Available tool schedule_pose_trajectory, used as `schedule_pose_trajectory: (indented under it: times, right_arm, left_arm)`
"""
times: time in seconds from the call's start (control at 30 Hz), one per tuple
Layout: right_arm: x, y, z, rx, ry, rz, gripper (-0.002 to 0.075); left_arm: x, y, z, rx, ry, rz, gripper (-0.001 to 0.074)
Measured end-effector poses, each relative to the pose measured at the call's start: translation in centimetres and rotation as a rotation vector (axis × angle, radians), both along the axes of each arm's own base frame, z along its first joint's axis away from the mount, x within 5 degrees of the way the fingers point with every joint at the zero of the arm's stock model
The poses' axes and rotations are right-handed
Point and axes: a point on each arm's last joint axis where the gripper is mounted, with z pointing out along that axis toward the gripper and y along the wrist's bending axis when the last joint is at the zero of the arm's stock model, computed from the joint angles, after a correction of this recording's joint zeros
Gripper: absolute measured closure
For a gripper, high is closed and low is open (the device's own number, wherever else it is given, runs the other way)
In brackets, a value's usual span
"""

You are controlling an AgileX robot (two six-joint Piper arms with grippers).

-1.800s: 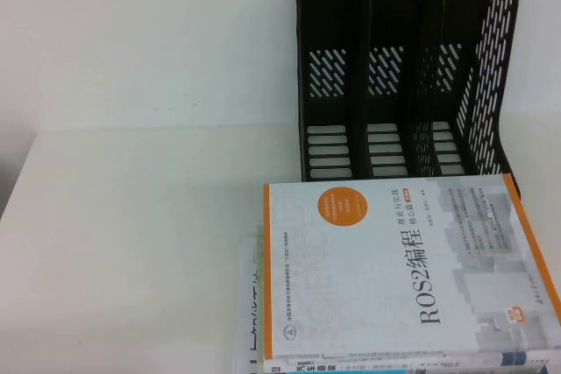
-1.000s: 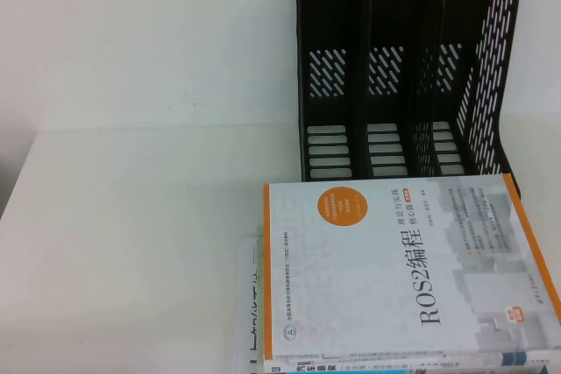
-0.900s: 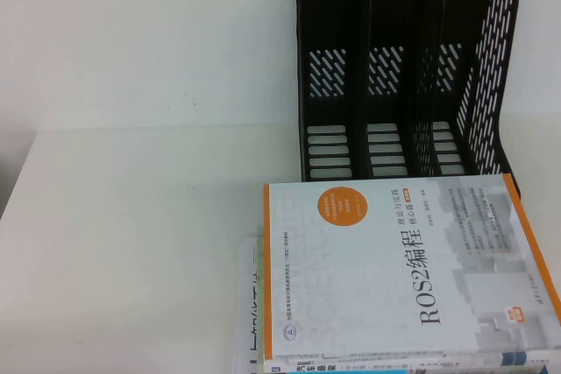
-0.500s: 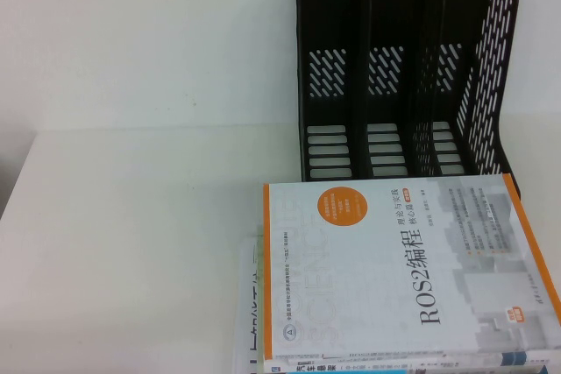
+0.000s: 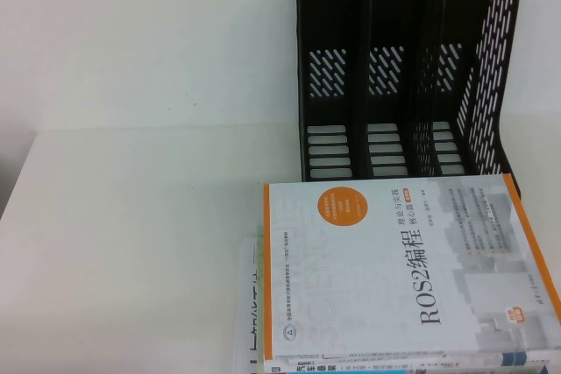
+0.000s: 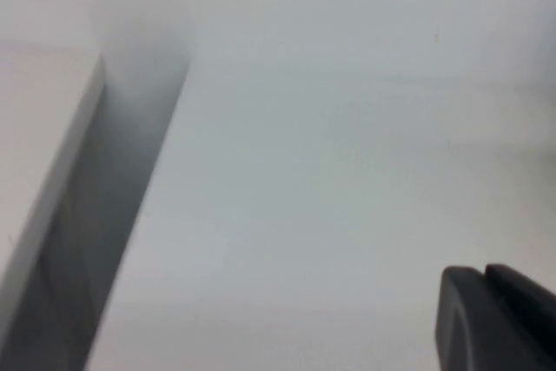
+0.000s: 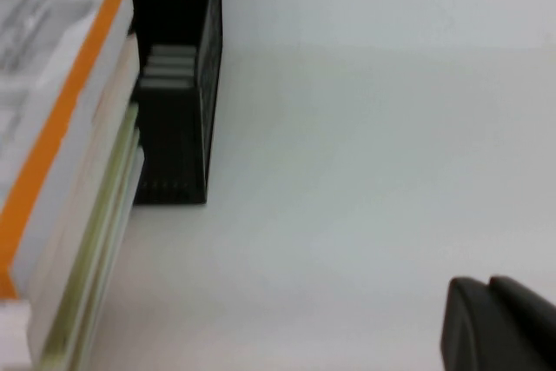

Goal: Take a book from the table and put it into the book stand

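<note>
Left gripper (image 6: 499, 319) showing only as a dark corner in the left wrist view, hanging over bare white table (image 5: 149, 216) near its edge, touching nothing; can't tell whether open or closed. Right gripper (image 7: 499, 323) showing likewise as a dark corner in the right wrist view, over bare table, out past the book stand's outer wall and apart from the stack; holding nothing visible, and fingers not readable either. Neither gripper appearing in the high view. Sitting at the very start, by the look of it: approach not yet made, nothing grasped. Top book (image 5: 403, 269), white cover w/ orange strips along its left and right ends, lying flat on a pile of other books (image 5: 263, 304) at the near-right of the table, its far edge just beside the front of the book stand (image 5: 403, 67), possibly touching it; can't tell. Stand standing upright at the far right, black perforated plastic, three slots open toward the front, all empty as far as visible. Judging the right arm as better placed, since book and stand both lie on its side. Next move probably needing that gripper brought in over the top book's free edge w/ fingers spread wide enough for the cover thickness, lifting only the top vol. off the pile, then turning it upright before sliding into a slot. Risk: dragging the lower books along, or catching a divider on entry.
</note>
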Motion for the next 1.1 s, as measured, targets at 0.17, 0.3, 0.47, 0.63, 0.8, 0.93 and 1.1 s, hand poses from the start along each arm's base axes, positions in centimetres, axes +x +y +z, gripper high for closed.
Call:
schedule_pose_trajectory:
  times: [0.17, 0.3, 0.47, 0.63, 0.8, 0.93, 1.1]
  right_arm:
    - [0.4, 0.0, 2.0, -0.012, -0.229, 0.004, 0.0721]
    - [0.2, 0.1, 4.6, -0.025, -0.520, 0.009, 0.0721]
    - [-0.9, 0.2, 7.4, -0.039, -0.846, 0.014, 0.0721]
    - [-2.0, 0.2, 8.9, -0.046, -1.049, 0.018, 0.0721]
    - [-2.7, 0.1, 9.5, -0.002, -1.149, 0.009, 0.0721]
    - [-3.2, -0.2, 9.9, 0.050, -1.227, -0.004, 0.0721]
    - [-3.7, -0.2, 10.2, 0.057, -1.291, -0.005, 0.0721]
  left_arm:
    - [0.2, 0.3, 2.2, 0.027, -0.245, 0.035, 0.0738]
    - [-0.1, 0.7, 4.4, 0.063, -0.482, 0.076, 0.0738]
    - [-0.9, 0.9, 6.3, 0.073, -0.707, 0.118, 0.0738]
    - [-1.5, 1.1, 7.2, 0.078, -0.822, 0.140, 0.0738]
    - [-1.7, 1.2, 7.5, 0.048, -0.865, 0.151, 0.0738]
    - [-1.2, 1.1, 6.7, 0.031, -0.764, 0.132, 0.0738]
    - [-1.0, 0.7, 7.7, 0.060, -0.609, 0.090, 0.0738]
